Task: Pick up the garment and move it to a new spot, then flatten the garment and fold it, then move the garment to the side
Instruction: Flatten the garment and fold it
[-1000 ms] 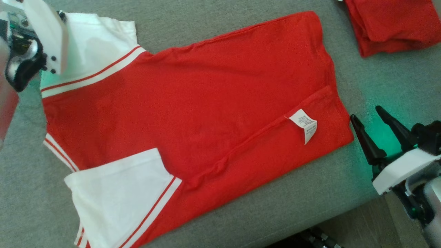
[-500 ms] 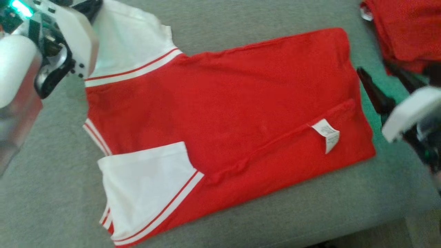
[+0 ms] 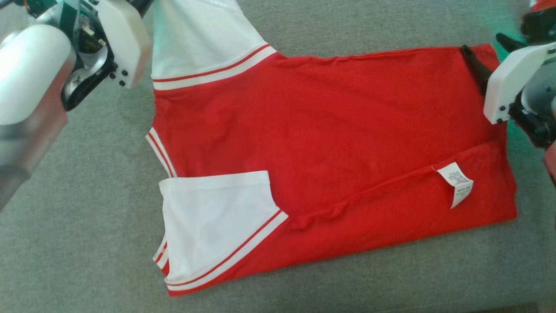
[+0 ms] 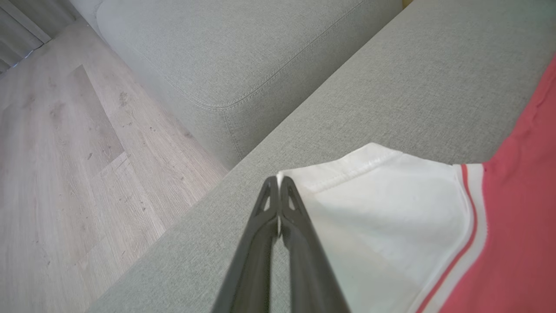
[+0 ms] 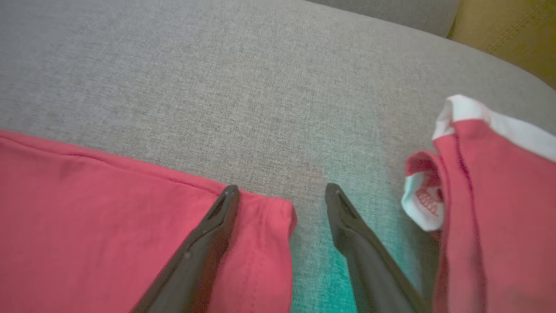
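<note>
A red shirt [image 3: 330, 143] with white sleeves is laid flat across a grey cushion [image 3: 65, 243], its hem toward the robot's right and its shoulders toward the left. One long side is seen folded in over the body, so that a seam runs along the near part and a white label [image 3: 456, 183] sticks out near the hem. The near sleeve [image 3: 213, 221] is folded onto the red body, its red-and-white striped band lying slantwise. The far sleeve [image 3: 204, 39] is stretched out away from the body, and its outer corner is pinched by the left gripper [image 4: 278, 180], whose fingers are pressed together on the white hem; a sliver of cloth is seen between them. Beyond that gripper, a second grey cushion [image 4: 239, 52] and a pale wooden floor [image 4: 65, 165] are shown. The right gripper [image 5: 282, 188] is held with its jaws spread wide at the far corner of the hem: one finger is placed over the red cloth, the other over bare cushion, where a green glow is cast. Whether cloth is touched by that finger cannot be told, and nothing is gripped. A second red-and-white garment [image 5: 491, 208] is bunched near this gripper, apart from the shirt's corner.
</note>
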`<state>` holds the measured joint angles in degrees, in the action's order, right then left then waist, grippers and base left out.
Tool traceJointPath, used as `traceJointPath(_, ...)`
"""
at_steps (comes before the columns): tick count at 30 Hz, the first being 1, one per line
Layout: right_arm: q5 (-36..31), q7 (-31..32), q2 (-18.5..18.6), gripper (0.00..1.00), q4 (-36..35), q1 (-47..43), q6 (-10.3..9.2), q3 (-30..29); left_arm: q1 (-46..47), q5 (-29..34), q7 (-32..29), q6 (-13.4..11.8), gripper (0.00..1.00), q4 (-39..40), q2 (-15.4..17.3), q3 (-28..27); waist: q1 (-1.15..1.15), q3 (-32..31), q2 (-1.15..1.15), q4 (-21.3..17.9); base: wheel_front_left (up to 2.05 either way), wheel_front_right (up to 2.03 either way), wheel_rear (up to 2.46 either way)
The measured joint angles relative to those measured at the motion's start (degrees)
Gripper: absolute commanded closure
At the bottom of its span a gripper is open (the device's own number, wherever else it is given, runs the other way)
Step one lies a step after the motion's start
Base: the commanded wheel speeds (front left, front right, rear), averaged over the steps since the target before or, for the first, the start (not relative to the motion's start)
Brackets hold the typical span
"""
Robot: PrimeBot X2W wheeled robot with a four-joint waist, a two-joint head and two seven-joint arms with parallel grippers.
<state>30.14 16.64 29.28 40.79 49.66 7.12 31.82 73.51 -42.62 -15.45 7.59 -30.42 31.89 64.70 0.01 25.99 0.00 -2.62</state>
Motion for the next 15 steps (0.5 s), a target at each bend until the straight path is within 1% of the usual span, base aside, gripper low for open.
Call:
traceJointPath(4,0.03,0.0,-0.49,0.0,3.66,2.02,0.0,2.33,0.2,-1.53,0.68,0.0,1.0,-0.19,0.13,2.14,-0.01,-0.05,0.0,0.47,0.0,0.0,0.0)
traceJointPath(5,0.09,0.01,-0.55,0.06,4.36,2.63,0.0,3.01,0.21,-1.81,1.01,0.0,1.0,-0.24,0.15,2.58,-0.01,-0.15,0.0,0.48,0.0,0.0,0.0)
traceJointPath(6,0.38,0.01,-0.57,0.15,4.78,2.92,0.0,3.59,0.27,-1.93,1.11,0.0,1.0,-0.41,0.16,3.02,0.0,-0.28,0.0,0.47,0.0,0.0,0.0)
traceJointPath(7,0.86,0.0,-0.63,0.28,5.05,3.08,0.0,4.2,0.4,-2.26,1.51,0.0,1.0,-0.59,0.18,3.64,-0.01,-0.38,0.0,0.46,0.0,0.0,0.0)
traceJointPath(8,1.26,-0.01,-0.65,0.5,5.35,3.12,0.0,4.7,0.56,-2.47,1.7,0.0,1.0,-0.77,0.18,4.03,-0.01,-0.47,0.0,0.47,0.0,0.0,0.0)
traceJointPath(9,1.64,-0.01,-0.65,0.7,5.64,3.16,0.0,5.19,0.74,-2.79,2.02,0.0,1.0,-0.98,0.19,4.28,-0.01,-0.56,0.0,0.49,0.0,0.0,0.0)
traceJointPath(10,2.01,-0.08,-0.65,1.0,5.92,3.22,0.0,5.61,0.97,-2.93,2.31,0.0,1.0,-1.2,0.19,4.59,-0.01,-0.64,0.0,0.5,0.0,0.0,0.0)
traceJointPath(13,3.22,-0.6,-0.59,1.0,6.59,3.7,0.0,6.82,1.88,-3.31,3.78,0.0,1.0,-2.07,0.19,5.6,-0.01,-0.79,0.0,0.61,0.0,0.0,0.0)
traceJointPath(15,3.59,-2.1,-0.35,1.0,6.66,3.78,0.0,7.4,2.16,-3.25,5.8,0.01,1.0,-2.74,0.18,5.87,-0.01,-0.85,0.0,0.73,0.0,0.0,0.0)
